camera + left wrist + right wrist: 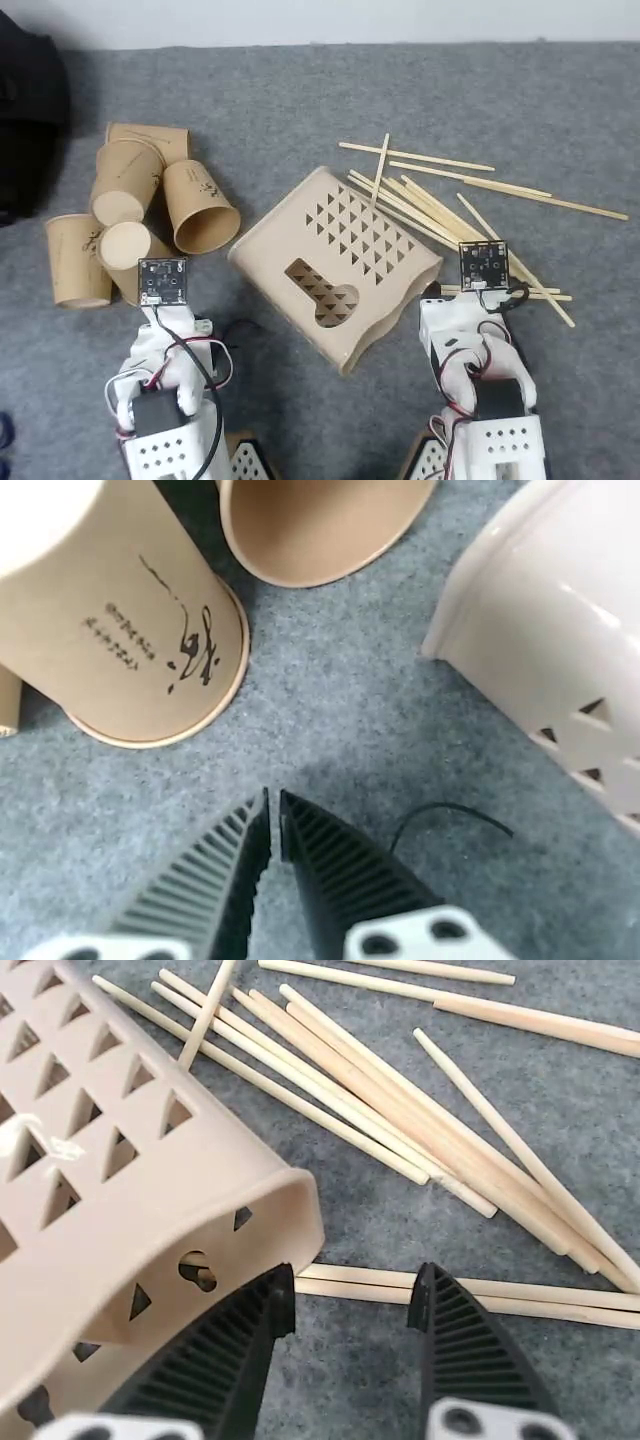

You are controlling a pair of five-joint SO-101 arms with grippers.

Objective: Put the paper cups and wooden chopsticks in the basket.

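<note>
Right, left gripper: jaws almost closed, a slit between the tips, nothing in them, low over the grey carpet. Just beyond its tips stands the nearest paper cup, upside down. Right gripper: jaws part open, nothing in them, with a pair of chopsticks lying crosswise just past the tips, likely lined up for a grab.

In the high view the basket sits between the arms, tipped over with its perforated panel up and its opening toward the right gripper. It probably needs righting before anything goes in.

The paper cups are heaped at its 9 to 10 o'clock and the wooden chopsticks fan out at 2 to 3 o'clock, so each arm seems to face its own pile.

Count:
- Basket: one.
- Cups: five, some lying over, all touching.
- Chopsticks: roughly a dozen, overlaps block an exact count.
- In the basket: nothing seen.
</note>
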